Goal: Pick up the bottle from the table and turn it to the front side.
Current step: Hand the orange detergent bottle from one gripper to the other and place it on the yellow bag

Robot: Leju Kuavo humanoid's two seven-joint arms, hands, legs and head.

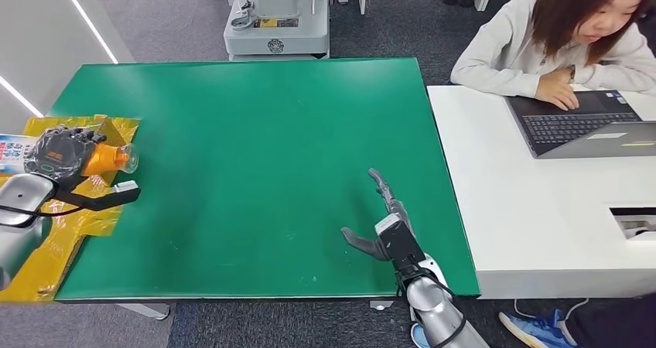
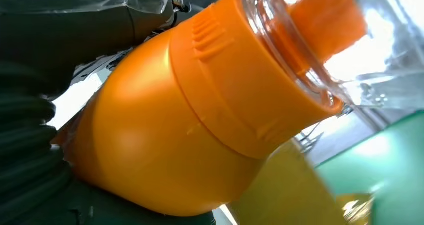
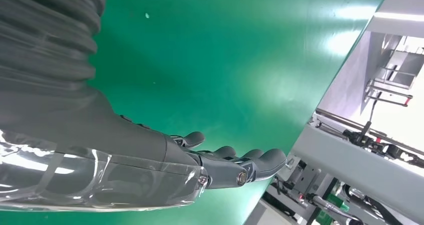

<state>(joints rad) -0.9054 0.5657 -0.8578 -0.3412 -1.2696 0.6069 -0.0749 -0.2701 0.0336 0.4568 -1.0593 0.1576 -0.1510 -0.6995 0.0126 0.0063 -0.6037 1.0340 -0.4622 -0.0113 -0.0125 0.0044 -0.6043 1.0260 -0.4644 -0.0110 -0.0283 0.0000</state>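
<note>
An orange bottle (image 1: 107, 160) with a clear cap and a white and blue label is held up on its side above the table's left edge, cap pointing right. My left hand (image 1: 56, 156) grips its body from above. Close up in the left wrist view, the bottle (image 2: 165, 130) shows its orange shoulder and clear cap. My right hand (image 1: 380, 226) hovers over the green table (image 1: 255, 131) near the front right, fingers stretched out and apart, holding nothing. In the right wrist view, the right hand (image 3: 220, 162) is flat above the green surface.
Yellow foil wrapping (image 1: 54, 243) covers the table's left edge under the bottle. A white desk (image 1: 534, 209) adjoins on the right, where a person (image 1: 568, 31) works at a laptop (image 1: 580, 124). A grey machine base (image 1: 276, 19) stands behind the table.
</note>
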